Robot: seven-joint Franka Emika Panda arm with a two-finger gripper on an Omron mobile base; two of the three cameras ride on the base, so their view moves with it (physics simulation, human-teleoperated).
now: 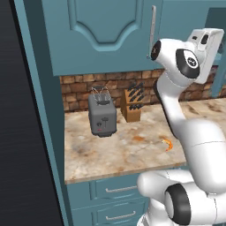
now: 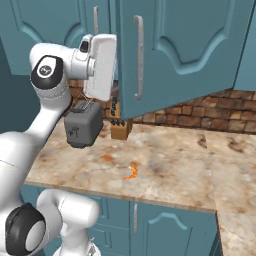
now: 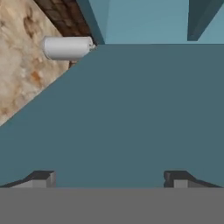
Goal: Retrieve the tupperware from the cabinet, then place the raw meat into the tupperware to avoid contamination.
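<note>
My gripper [image 3: 109, 178] hangs wide open and empty against the teal cabinet [image 2: 190, 45] door, seemingly near its handle [image 3: 66, 47]; the raw meat [image 2: 131, 173] lies on the counter [image 2: 175, 165].

one toaster [image 1: 102, 116], one knife block [image 1: 132, 106], one raw meat [image 1: 167, 144], two drawers [image 1: 115, 189]

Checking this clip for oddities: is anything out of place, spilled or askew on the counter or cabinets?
One thing: the raw meat lies bare on the stone counter, in no dish, in front of the toaster and the knife block. One cabinet door stands ajar over the counter. No spill or damage shows.
</note>
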